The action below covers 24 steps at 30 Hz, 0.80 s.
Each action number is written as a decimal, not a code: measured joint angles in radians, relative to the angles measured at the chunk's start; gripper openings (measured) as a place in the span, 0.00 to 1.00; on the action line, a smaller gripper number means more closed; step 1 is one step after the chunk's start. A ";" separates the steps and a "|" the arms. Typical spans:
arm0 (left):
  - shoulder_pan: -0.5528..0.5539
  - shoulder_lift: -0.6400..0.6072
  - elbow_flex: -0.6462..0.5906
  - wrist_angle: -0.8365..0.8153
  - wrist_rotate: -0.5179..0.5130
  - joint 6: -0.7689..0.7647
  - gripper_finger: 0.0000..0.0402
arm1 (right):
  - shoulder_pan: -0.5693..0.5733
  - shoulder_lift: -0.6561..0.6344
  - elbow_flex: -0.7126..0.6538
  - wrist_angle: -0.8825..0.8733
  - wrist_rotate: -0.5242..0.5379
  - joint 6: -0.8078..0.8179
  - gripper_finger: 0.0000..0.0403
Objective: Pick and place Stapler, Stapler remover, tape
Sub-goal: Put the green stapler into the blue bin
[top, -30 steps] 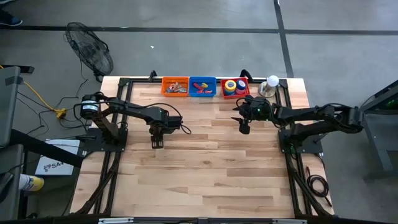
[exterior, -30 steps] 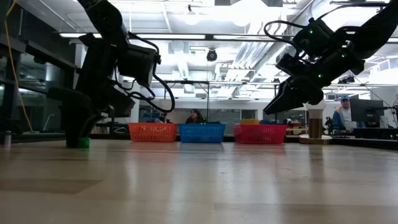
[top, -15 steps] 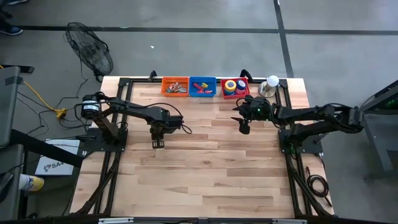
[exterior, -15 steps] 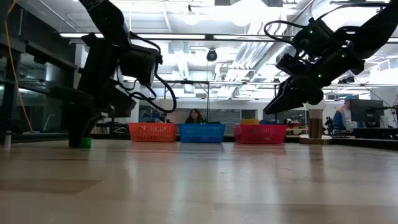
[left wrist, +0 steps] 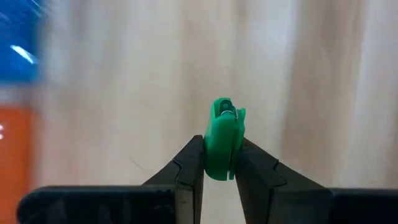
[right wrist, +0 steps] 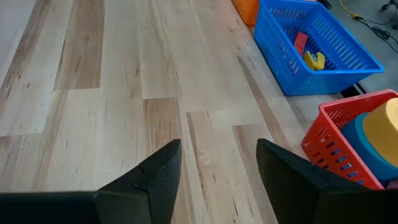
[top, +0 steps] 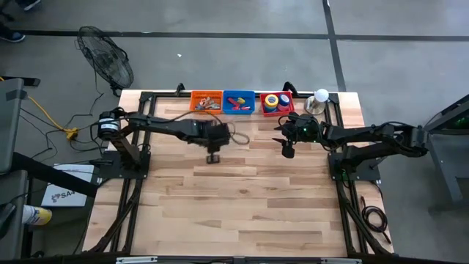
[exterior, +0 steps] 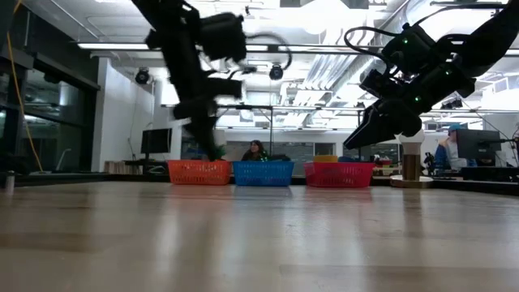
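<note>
My left gripper (top: 213, 156) is shut on a small green stapler (left wrist: 222, 134) and hangs above the table in front of the orange basket (top: 206, 101); in the low view it shows high over the wood (exterior: 209, 142). My right gripper (top: 288, 152) is open and waits in the air near the red basket (top: 277, 103), which holds the yellow and blue tape rolls (right wrist: 380, 127). The blue basket (top: 238, 101) holds red and yellow staplers. My left gripper pinches the green stapler between its two fingers (left wrist: 189, 165), one on each flat side of the body (left wrist: 217, 158). It comes from above, pointing down. The stapler is lifted clear of the table, and its end (left wrist: 225, 109) sticks out past the fingertips.
Three baskets stand in a row along the far edge. A white ball on a metal base (top: 319, 99) stands to the right of the red basket. The wide wooden top (top: 242, 205) in front of both arms is bare. People sit in the room behind the table.
My left gripper has lifted the green stapler off the table's left part and carried it up, to the right and toward the far edge, nearer the baskets, fast in the last half second. The right arm has kept still.
</note>
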 joint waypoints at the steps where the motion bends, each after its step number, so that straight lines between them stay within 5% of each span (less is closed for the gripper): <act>1: 0.008 0.000 0.009 0.045 -0.019 0.010 0.16 | 0.000 0.000 0.000 0.000 0.000 0.000 0.49; 12: 0.197 -0.001 0.029 0.426 -0.034 0.113 0.16 | 0.000 0.000 0.000 -0.001 0.000 0.000 0.49; 24: 0.422 0.065 0.029 0.638 0.205 0.151 0.16 | 0.000 0.000 0.000 0.003 0.000 0.001 0.49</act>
